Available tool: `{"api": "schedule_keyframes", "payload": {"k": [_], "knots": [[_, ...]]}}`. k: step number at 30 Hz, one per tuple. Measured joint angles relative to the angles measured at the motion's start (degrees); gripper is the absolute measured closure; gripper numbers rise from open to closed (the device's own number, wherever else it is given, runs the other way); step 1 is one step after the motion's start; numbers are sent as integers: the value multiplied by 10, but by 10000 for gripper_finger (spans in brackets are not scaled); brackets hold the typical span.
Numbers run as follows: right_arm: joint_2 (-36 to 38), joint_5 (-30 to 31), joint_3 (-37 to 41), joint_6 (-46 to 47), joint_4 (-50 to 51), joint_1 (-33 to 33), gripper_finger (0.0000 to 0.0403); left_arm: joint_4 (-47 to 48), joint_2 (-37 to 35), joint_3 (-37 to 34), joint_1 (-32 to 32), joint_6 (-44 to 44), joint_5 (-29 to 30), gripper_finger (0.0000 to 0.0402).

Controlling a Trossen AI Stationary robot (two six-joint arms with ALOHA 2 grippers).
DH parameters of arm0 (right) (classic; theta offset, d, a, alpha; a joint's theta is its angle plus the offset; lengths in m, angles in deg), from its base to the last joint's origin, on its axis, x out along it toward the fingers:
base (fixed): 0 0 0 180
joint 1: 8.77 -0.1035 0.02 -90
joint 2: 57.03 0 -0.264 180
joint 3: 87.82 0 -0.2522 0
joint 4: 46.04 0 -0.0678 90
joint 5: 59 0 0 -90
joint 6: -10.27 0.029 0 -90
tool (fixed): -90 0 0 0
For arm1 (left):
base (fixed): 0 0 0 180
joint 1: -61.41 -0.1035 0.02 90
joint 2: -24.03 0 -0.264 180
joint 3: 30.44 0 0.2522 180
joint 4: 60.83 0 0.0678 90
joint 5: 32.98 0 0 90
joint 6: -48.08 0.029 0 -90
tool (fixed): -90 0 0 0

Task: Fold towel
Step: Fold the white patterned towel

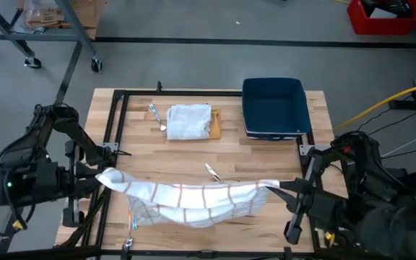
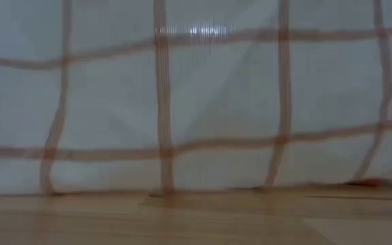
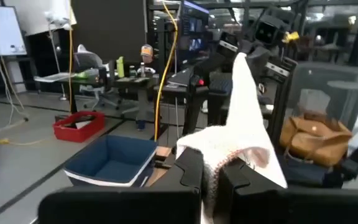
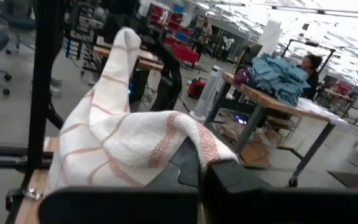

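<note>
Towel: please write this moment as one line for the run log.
task: fold towel | towel: lifted, stretched between both grippers, middle sagging | left gripper: shut on one end | right gripper: shut on other end | fold: not yet done

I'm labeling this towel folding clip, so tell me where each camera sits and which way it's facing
High: overhead, looking straight down; both arms hold the towel stretched, left gripper, right gripper.
Low: table height, looking level; towel fills it, no arm visible.
Left wrist: looks across the table at the blue bin, own fingers clamping towel.
Right wrist: looks along the towel, own gripper below.
Shared: all four show the towel; high and left wrist share the bin.
</note>
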Motion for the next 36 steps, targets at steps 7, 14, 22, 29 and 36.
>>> {"api": "schedule_keyframes", "payload": {"k": [7, 14, 22, 29, 36], "knots": [[1, -25, 0, 141, 167, 35, 402, 149, -3, 0, -14, -113, 1, 401], [1, -85, 0, 250, 309, 90, 402, 362, -3, 0, -38, -308, 1, 401], [1, -161, 0, 281, 404, 164, 402, 612, -3, 0, -57, -566, -37, 401], [2, -205, 14, 279, 425, 229, 402, 612, -11, -40, -96, -556, -99, 401], [2, -245, 83, 248, 426, 291, 402, 612, -12, -92, -156, -554, -166, 401]]}}
